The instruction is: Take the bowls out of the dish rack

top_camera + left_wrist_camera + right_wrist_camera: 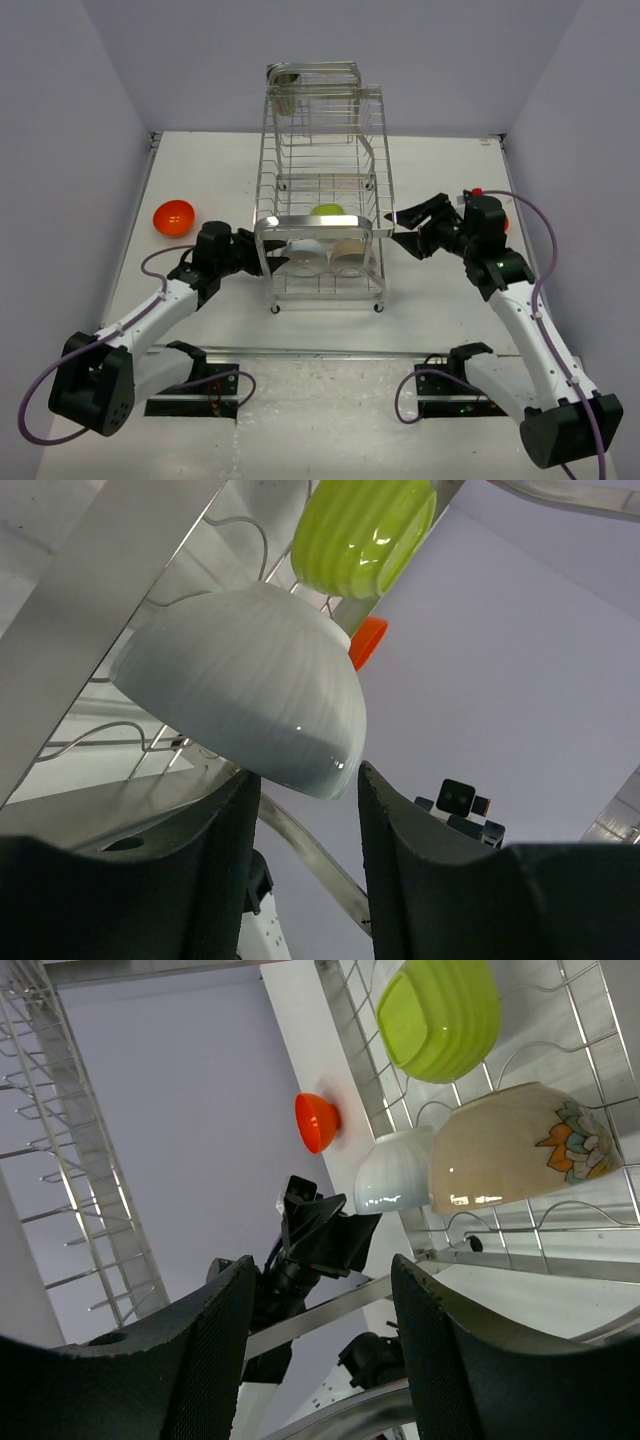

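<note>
Top external view: one orange bowl (173,217) is already out, sitting on the table (220,170) well to the left of the dish rack (290,221). There's also a sliver of orange (504,223) behind the right arm. I'd guess that's the second orange one, but it's mostly hidden so I can't say for sure.

Three are left in the rack. The lime-green bowl (327,211) is on the bottom tier, and the white bowl (305,258) and the beige bowl (348,256) stand side by side on edge in front of it. So I'd call it somewhere under halfway done.

The left gripper (307,772) has its fingers spread, straddling the lower edge of the white bowl. I can't tell if the pads actually touch it yet. The right gripper (398,227) hangs just beside the rack's right side, fingers wide apart and holding nothing.

Materials-wise, the rack is shiny chrome wire with flat, rounded metal rims, so a gripper has plenty of spots to snag on. The white bowl is glossy with fine ribs, a smooth dome shape, probably slippery. The lime one is ribbed and glossy too, with a squarish foot in the right wrist view. The beige one is glazed with a painted flower pattern.
</note>
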